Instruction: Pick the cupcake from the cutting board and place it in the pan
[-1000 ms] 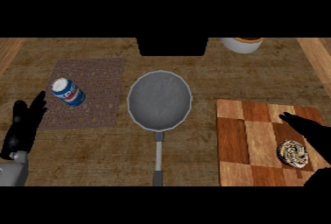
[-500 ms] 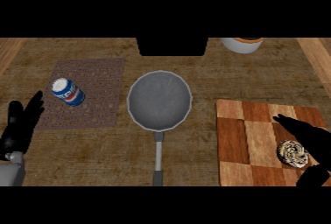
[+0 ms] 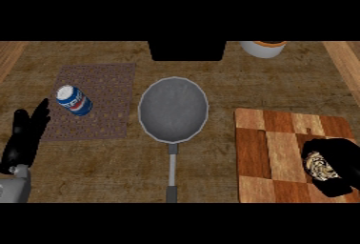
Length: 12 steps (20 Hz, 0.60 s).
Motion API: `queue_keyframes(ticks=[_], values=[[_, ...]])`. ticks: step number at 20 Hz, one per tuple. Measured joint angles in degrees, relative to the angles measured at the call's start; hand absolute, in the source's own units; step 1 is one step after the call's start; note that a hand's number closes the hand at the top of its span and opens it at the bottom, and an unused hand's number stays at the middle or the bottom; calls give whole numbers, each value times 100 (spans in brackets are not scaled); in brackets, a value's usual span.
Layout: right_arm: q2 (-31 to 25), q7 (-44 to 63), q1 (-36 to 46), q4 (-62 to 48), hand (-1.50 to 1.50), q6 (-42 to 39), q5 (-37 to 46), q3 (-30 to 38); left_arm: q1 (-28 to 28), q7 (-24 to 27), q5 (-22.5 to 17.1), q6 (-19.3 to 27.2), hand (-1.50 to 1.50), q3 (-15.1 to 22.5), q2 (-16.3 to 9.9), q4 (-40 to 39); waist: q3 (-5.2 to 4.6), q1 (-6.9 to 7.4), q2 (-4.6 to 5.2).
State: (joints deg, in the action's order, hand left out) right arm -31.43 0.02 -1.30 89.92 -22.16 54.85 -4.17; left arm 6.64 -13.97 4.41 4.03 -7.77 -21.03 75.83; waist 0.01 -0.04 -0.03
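Fingers of the right hand (image 3: 336, 159) curl around the cupcake (image 3: 322, 167), a pale swirled shape on the right part of the cutting board (image 3: 271, 157); the hand wraps its top, right side and underside, leaving only its left face showing. Whether the cupcake is lifted off the wood cannot be told. Risk, as a judgement: with so much of it hidden, the cupcake could tip or slip out of the curled fingers during the carry left, or land on the pan's rim instead of inside. Black and bent at the picture's right edge, the hand hides its own forearm. Left of the board, apart from it, lies the grey pan (image 3: 174, 114), handle pointing toward the viewer. Farther left, a can (image 3: 73, 100) rests on a brown mat (image 3: 105, 90). At the far left edge, the left hand (image 3: 25, 138) rests with straight fingers up.
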Motion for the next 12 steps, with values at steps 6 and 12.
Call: queue_keyframes(ticks=[6,12], values=[[-74,-613,560,-577,150,193,203,76,113,-247,81,-49,0,-23,33,149,1,32,7],[-183,-1870,1753,-1956,150,477,353,-168,49,-195,143,-45,0,51,147,207,5,150,34]])
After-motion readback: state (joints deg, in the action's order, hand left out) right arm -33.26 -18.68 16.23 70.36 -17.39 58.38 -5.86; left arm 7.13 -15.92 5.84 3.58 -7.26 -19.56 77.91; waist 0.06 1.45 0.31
